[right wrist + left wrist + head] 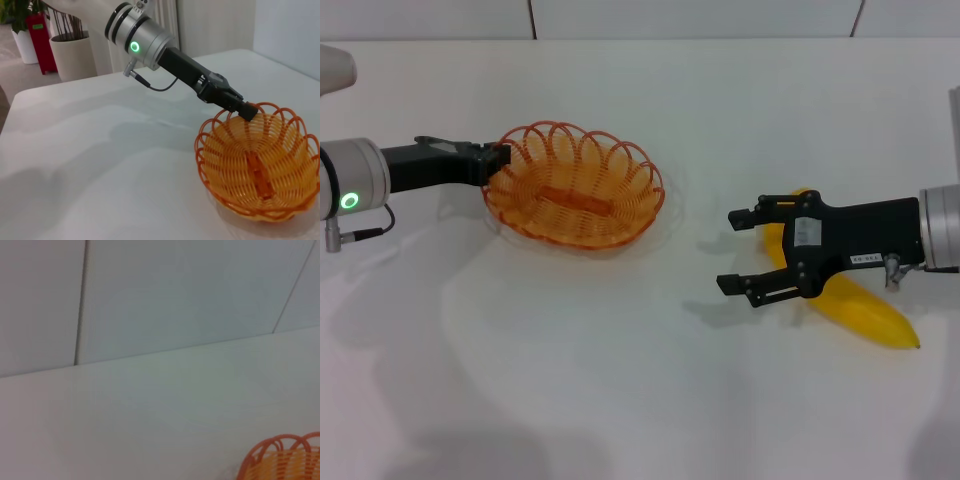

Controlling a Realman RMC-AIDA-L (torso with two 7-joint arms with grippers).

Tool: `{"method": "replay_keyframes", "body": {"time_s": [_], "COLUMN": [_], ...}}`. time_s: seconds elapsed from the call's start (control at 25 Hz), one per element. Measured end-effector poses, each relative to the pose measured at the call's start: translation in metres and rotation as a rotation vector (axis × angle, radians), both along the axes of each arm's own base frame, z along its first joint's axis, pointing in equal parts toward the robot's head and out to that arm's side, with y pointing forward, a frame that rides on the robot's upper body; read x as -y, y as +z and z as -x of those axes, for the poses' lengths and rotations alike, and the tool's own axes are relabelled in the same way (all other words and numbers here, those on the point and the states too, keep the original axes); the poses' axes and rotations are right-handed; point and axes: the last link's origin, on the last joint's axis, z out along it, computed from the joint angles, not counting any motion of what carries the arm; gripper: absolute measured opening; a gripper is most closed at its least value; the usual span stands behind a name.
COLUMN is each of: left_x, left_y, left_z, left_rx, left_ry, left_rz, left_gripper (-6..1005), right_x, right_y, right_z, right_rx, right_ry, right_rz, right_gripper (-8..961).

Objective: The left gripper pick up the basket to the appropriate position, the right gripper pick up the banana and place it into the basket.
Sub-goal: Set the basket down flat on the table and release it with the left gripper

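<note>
The orange wire basket (575, 187) sits left of centre on the white table. My left gripper (500, 158) reaches in from the left and is shut on the basket's left rim; the right wrist view shows it (247, 110) clamped on the rim of the basket (257, 167). A bit of the rim shows in the left wrist view (282, 457). The yellow banana (860, 308) lies at the right. My right gripper (725, 250) is open, empty, just above and left of the banana, its body covering the banana's middle.
The white table (620, 400) ends at a pale panelled wall (620, 15) behind the basket. In the right wrist view, potted plants (30, 30) stand on the floor beyond the table's left side.
</note>
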Motion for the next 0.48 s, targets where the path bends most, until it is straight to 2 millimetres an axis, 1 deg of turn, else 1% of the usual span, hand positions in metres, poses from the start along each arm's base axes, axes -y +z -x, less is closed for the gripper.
{"method": "replay_keyframes", "body": {"time_s": [0.4,0.48], "left_x": [0.0007,0.0006], "left_y": [0.0003,0.0008], "left_z": [0.0005,0.0003], "left_rx": [0.010,0.019], "left_ry": [0.005,0.007], "left_rz": [-0.003,-0.008], "left_gripper": [83,109], "right_x": [-0.0003,-0.0003], "right_y": [-0.0001,-0.0001], "right_z": [0.0007,0.0007], "right_rx": [0.001,0.001], "right_ry": [0.002,0.001], "right_rz": [0.003,0.003], "right_gripper": [889,889]}}
